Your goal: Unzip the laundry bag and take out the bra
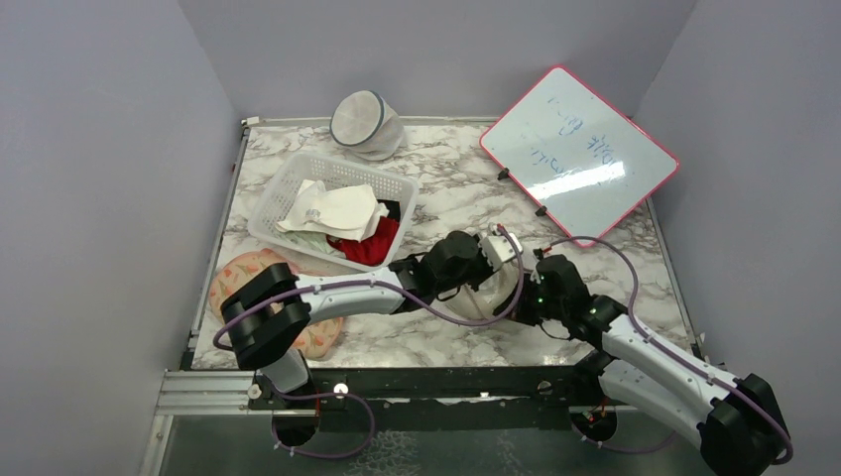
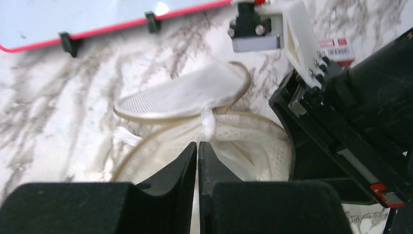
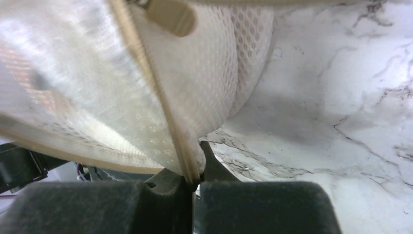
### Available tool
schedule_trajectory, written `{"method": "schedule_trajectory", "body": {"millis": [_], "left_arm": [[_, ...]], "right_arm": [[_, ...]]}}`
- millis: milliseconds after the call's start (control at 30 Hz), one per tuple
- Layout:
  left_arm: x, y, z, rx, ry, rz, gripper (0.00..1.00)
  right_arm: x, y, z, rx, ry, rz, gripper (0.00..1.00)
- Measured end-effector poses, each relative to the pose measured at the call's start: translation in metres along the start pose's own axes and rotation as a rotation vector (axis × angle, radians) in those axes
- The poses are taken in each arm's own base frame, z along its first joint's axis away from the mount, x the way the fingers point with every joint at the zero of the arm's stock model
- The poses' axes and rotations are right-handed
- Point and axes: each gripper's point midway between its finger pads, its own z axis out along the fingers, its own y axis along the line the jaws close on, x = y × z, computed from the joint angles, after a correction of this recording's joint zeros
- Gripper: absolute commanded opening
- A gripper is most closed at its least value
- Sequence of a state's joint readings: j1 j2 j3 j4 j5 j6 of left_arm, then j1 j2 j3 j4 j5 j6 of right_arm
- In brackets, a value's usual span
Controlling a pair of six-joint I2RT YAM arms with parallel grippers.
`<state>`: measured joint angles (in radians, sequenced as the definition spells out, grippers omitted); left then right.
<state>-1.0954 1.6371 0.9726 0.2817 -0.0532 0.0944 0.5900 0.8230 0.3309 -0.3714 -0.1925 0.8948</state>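
The right gripper (image 3: 194, 183) is clenched on the bag (image 3: 214, 73), its jaws nipping the zip (image 3: 156, 97) seam at the lower rim. The left gripper (image 2: 197, 146) has its jaws pressed together just under the white tab (image 2: 208, 123); I cannot tell whether they actually pinch it. The bag sits on the counter (image 3: 341, 97) between the two arms, its flat face lifted like a lid where the zip is part open. The bra is not plainly in view. A faint pink tint through the mesh in the right wrist view suggests it lies inside.

The bag looks light, soft and padded. It will probably fold and slide rather than resist, so one side must anchor the rim. The tab is small and likely slick, best taken near its root. The bra, probably limp and slippery, wants a pinch on a cup edge.
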Motion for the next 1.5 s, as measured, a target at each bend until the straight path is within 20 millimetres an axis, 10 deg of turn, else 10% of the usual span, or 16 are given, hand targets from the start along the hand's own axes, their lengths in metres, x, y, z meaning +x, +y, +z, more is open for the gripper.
{"method": "schedule_trajectory", "body": {"millis": [367, 600, 933, 1500], "left_arm": [[-0.046, -0.007, -0.03, 0.012, -0.162, 0.01, 0.06], [-0.035, -0.014, -0.013, 0.027, -0.065, -0.008, 0.38], [0.019, -0.017, 0.003, -0.013, 0.113, -0.083, 0.34], [0.031, -0.006, 0.013, -0.117, 0.173, -0.121, 0.44]], "right_arm": [[-0.022, 0.014, -0.008, 0.0, -0.064, -0.021, 0.01], [-0.03, 0.02, -0.011, -0.002, -0.088, -0.042, 0.02], [-0.028, 0.017, -0.013, 0.002, -0.085, -0.041, 0.02], [-0.026, 0.015, -0.012, 0.012, -0.076, -0.034, 0.02]]}}
